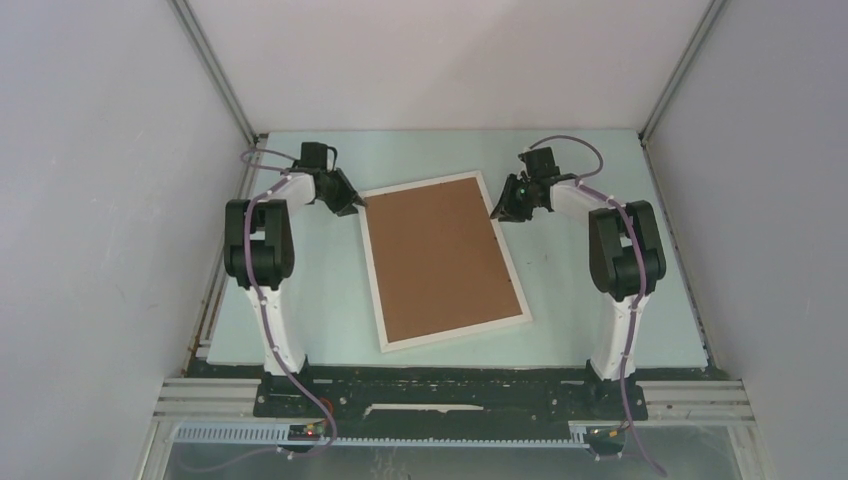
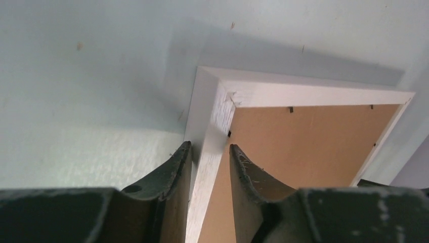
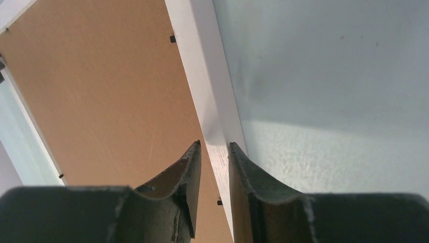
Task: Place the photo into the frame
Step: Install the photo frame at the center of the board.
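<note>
Left hand (image 2: 208, 152) is at the frame (image 2: 313, 94), fingers part open astride its left rim just below the far-left corner, one finger on the outside, one over the backing board (image 2: 303, 147). Right hand (image 3: 214, 147) is doing the same on the right rim near the far-right corner, not yet shut on the white moulding.

The frame is lying face down, skewed, mid desk (image 2: 76, 101), between the two arms, with the brown board filling it and small black tabs (image 2: 291, 109) sitting along the inner edge. The photo is not showing anywhere; it may be sitting under the board, cannot tell.

Handling, as a guess: the frame is looking stiff and light, but wide, so a one-sided grip is likely twisting it, and two hands on opposite rims are suiting it better. The painted rim is narrow and smooth, so it is probably slipping easily. Glass inside, cannot tell, so I am treating it as fragile. The photo itself would be thin and easy to bend, best taken by its border.
</note>
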`<act>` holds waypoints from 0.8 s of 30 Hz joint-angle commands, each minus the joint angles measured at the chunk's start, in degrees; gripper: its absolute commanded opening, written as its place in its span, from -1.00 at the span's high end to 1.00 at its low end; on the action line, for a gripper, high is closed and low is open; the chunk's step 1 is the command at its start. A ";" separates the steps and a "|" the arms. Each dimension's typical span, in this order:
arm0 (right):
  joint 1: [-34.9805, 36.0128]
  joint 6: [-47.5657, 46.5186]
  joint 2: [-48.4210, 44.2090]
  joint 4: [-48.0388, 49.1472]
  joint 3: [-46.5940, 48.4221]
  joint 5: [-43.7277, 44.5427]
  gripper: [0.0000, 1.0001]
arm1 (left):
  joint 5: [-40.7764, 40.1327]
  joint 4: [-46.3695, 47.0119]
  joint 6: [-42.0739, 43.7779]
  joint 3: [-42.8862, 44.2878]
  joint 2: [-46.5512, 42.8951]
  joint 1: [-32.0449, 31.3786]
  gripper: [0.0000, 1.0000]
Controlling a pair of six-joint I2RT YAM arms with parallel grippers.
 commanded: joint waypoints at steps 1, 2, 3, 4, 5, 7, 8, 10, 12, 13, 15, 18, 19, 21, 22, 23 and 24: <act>4.53 3.80 -4.54 1.34 -5.85 -5.13 0.33 | 8.54 5.64 -4.28 3.47 3.32 0.33 0.36; 4.98 4.20 -5.15 2.14 -7.23 -4.77 0.33 | 10.47 8.31 -5.87 3.02 3.58 0.21 0.38; 5.31 4.56 -5.82 2.90 -9.15 -4.59 0.33 | 12.11 11.59 -7.44 2.43 3.74 0.09 0.38; 5.40 5.13 -6.22 3.85 -10.58 -4.93 0.33 | 13.16 14.46 -8.55 1.86 3.76 -0.05 0.38; 5.42 5.74 -6.78 4.98 -12.13 -5.74 0.34 | 13.54 16.59 -9.08 1.70 3.69 -0.28 0.38; 5.04 6.00 -7.61 6.21 -13.24 -6.65 0.33 | 13.17 17.18 -8.43 2.54 3.69 -0.67 0.36; 4.89 6.00 -7.87 6.23 -13.31 -6.71 0.34 | 12.78 16.97 -8.10 2.74 3.49 -0.67 0.32; 4.82 5.90 -8.15 6.42 -13.51 -6.63 0.33 | 11.19 16.06 -7.41 2.54 2.67 -0.49 0.17; 4.58 6.10 -7.49 7.05 -13.48 -7.54 0.33 | 9.19 14.83 -5.70 2.19 1.45 -0.10 0.04; 4.34 6.28 -7.19 7.33 -13.52 -8.16 0.33 | 8.27 13.97 -4.67 2.16 0.87 0.01 -0.01; 4.03 6.55 -6.86 7.51 -13.48 -8.54 0.33 | 6.54 12.20 -2.92 2.56 0.23 0.23 -0.10; 3.84 6.52 -6.76 7.64 -13.49 -8.96 0.33 | 3.21 8.37 -0.90 4.57 0.66 0.29 -0.09; 3.82 6.47 -6.88 7.65 -13.55 -8.83 0.33 | 1.82 6.82 -0.35 5.44 0.89 0.25 -0.02; 3.81 6.34 -7.00 7.61 -13.56 -8.68 0.33 | -0.38 5.43 0.67 5.69 1.06 0.33 0.08; 3.84 6.34 -6.95 7.68 -13.51 -8.80 0.33 | -0.92 5.25 0.89 5.42 0.98 0.33 0.11; 3.83 6.34 -6.87 7.79 -13.50 -8.94 0.33 | -0.85 5.51 1.00 5.27 0.93 0.41 0.10; 3.82 6.28 -6.82 7.81 -13.46 -9.00 0.33 | -0.07 6.10 1.03 5.17 0.99 0.54 0.03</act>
